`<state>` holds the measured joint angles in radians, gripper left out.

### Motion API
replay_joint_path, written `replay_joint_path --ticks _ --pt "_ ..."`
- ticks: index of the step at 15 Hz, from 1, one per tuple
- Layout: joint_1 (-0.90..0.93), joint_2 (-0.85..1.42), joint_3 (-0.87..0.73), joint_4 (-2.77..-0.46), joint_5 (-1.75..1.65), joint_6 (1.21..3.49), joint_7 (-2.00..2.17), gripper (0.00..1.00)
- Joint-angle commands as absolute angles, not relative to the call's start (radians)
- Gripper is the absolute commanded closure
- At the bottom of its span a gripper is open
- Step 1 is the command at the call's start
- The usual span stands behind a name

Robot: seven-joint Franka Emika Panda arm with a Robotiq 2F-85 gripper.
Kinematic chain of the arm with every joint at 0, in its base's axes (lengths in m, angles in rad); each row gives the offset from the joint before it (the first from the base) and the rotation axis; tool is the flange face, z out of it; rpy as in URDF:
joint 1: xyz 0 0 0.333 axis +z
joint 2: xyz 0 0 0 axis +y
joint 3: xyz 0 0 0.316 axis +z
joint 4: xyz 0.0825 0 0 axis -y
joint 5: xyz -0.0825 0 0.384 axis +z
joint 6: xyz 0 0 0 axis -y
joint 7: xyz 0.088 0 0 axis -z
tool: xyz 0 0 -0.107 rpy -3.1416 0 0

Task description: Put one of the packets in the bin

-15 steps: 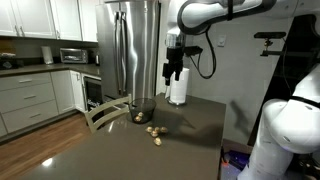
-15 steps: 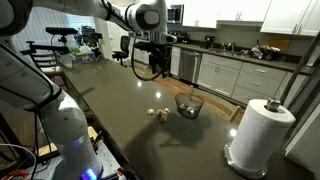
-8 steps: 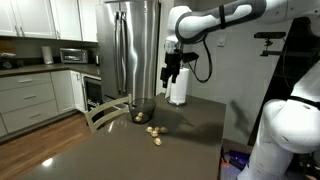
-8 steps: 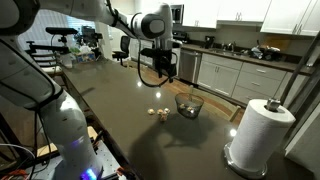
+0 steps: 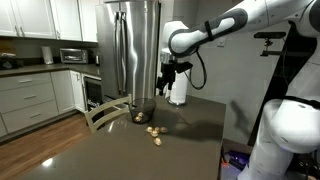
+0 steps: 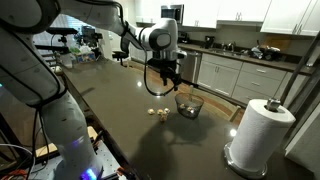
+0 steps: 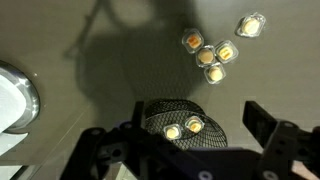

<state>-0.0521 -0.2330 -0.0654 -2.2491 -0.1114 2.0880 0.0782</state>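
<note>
A small black mesh bin (image 7: 180, 118) stands on the dark table and holds two yellow-and-white packets (image 7: 172, 131). Several more packets (image 7: 210, 58) lie in a loose group on the table beside it. My gripper (image 7: 185, 150) is open and empty, hanging above the table beside the bin. In both exterior views the gripper (image 5: 167, 82) (image 6: 167, 80) hovers over the table beside the bin (image 5: 139, 115) (image 6: 188, 104), and the loose packets (image 5: 155, 132) (image 6: 155, 112) lie close by.
A white paper towel roll (image 6: 258, 135) (image 5: 179, 88) stands on the table near one end, and its edge shows in the wrist view (image 7: 10, 95). A chair back (image 5: 105, 115) sits at the table's edge. Kitchen cabinets and a fridge (image 5: 135, 45) stand behind.
The arm has shifted a little sideways and come down a little, so the open gripper now hangs beside the bin. The packets and bin have not moved.
</note>
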Motion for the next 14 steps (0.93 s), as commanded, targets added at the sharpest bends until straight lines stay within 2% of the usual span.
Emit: replay_joint_path --ticks 1,14 --pt "-0.066 -0.173 -0.071 -2.246 -0.124 2.134 0.046 0.0" --pt "-0.075 -0.057 -0.115 -2.278 -0.01 2.151 -0.079 0.0"
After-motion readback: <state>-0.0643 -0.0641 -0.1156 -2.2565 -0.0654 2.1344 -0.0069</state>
